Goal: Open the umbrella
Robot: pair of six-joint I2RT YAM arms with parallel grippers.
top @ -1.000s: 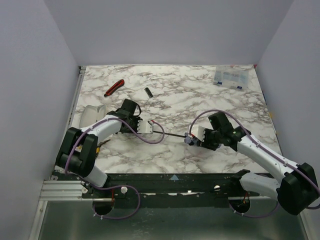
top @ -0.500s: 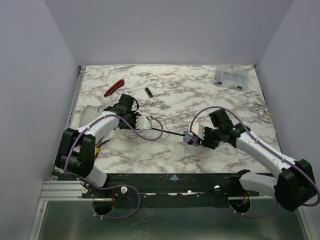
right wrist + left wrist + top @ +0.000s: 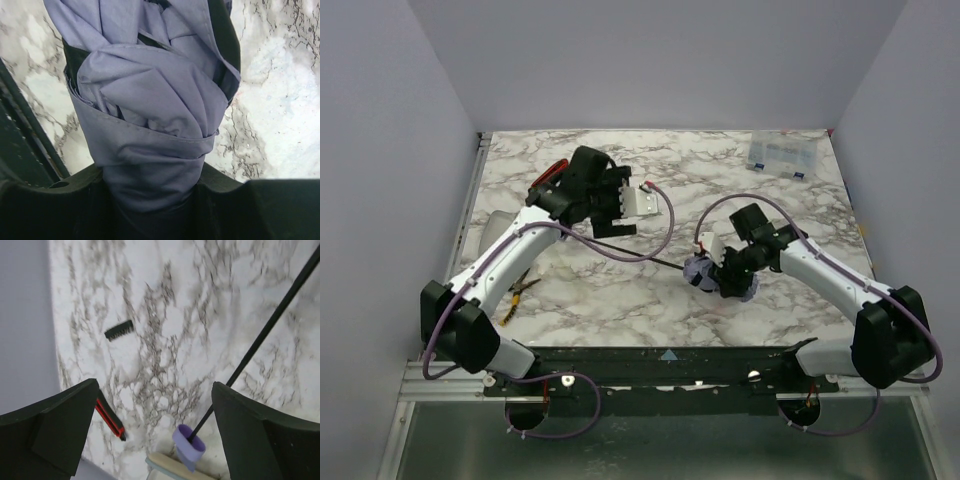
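Currently right gripper [image 3: 722, 278] clamped on umbrella [image 3: 150, 100]; folded lavender canopy bunched between fingers, near side of marble table [image 3: 620, 305], right of centre. Black shaft [image 3: 265, 330] runs left to lavender handle [image 3: 189, 445]. Left gripper [image 3: 154, 390] above handle, fingers apart, nothing gripped.

The left arm [image 3: 505, 258] and right arm [image 3: 825, 280] wear white shells on their links, with black housings at joints and bases. A lilac cable [image 3: 672, 215] loops loosely along each. The fingers [image 3: 55, 432] are broad, matt black wedges.
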